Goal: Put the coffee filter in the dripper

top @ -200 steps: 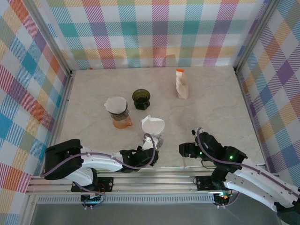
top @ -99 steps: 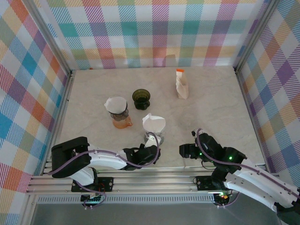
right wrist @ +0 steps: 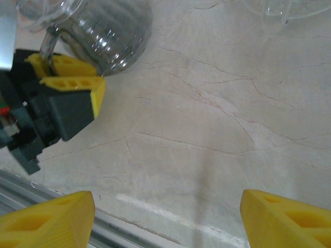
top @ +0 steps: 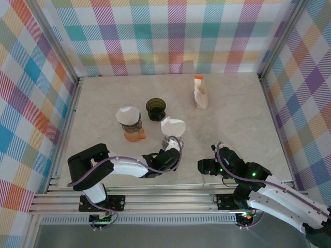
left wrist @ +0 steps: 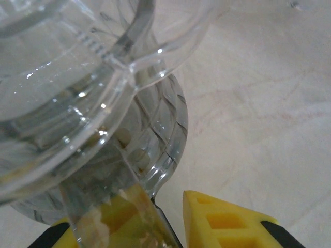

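Clear dripper (top: 170, 140) and left pincer (top: 174, 150) have slid farther from the bases.
Top: crinkled white paper filter (top: 173, 126) sits in it, just beyond that pincer. Left wrist: yellow fingers (left wrist: 227, 219) pinch the ribbed glass's handle (left wrist: 103, 212). Right wrist: right pincer (right wrist: 168, 219) spread wide over veined marble (right wrist: 207, 113).

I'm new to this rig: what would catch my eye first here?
The left pincer clamped on the handle of a clear dripper with a white filter in it, mid-table. Left of it stands an orange dripper, also filtered, with a dark green dripper farther back; the right pincer hangs open near the front edge.
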`<control>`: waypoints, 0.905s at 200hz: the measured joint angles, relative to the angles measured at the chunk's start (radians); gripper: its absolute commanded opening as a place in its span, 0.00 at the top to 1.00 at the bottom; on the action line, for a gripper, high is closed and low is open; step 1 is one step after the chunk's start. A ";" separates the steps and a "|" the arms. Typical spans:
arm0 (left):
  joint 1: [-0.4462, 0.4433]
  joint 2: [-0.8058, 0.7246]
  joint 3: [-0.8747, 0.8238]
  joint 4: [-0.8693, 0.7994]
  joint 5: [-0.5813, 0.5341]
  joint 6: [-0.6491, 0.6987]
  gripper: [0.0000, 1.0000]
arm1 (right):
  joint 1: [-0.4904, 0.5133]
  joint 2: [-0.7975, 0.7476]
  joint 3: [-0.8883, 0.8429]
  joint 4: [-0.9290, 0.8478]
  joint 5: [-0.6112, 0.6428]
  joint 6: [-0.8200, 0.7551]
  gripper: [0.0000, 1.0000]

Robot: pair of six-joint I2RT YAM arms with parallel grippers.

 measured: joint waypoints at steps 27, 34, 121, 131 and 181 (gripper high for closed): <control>0.047 0.059 0.072 0.000 0.024 0.013 0.75 | 0.000 -0.013 -0.001 0.000 0.000 0.000 0.26; 0.055 0.074 0.092 -0.002 0.030 0.013 0.75 | 0.000 -0.015 -0.002 0.000 0.000 0.000 0.26; 0.143 0.266 0.352 -0.043 0.080 0.021 0.75 | 0.000 -0.074 -0.034 -0.008 0.000 0.000 0.25; 0.156 0.284 0.382 -0.054 0.084 0.022 0.75 | 0.000 -0.079 -0.035 -0.009 0.000 0.000 0.25; 0.190 0.328 0.452 -0.083 0.091 0.024 0.73 | 0.000 -0.085 -0.039 -0.014 0.000 0.000 0.25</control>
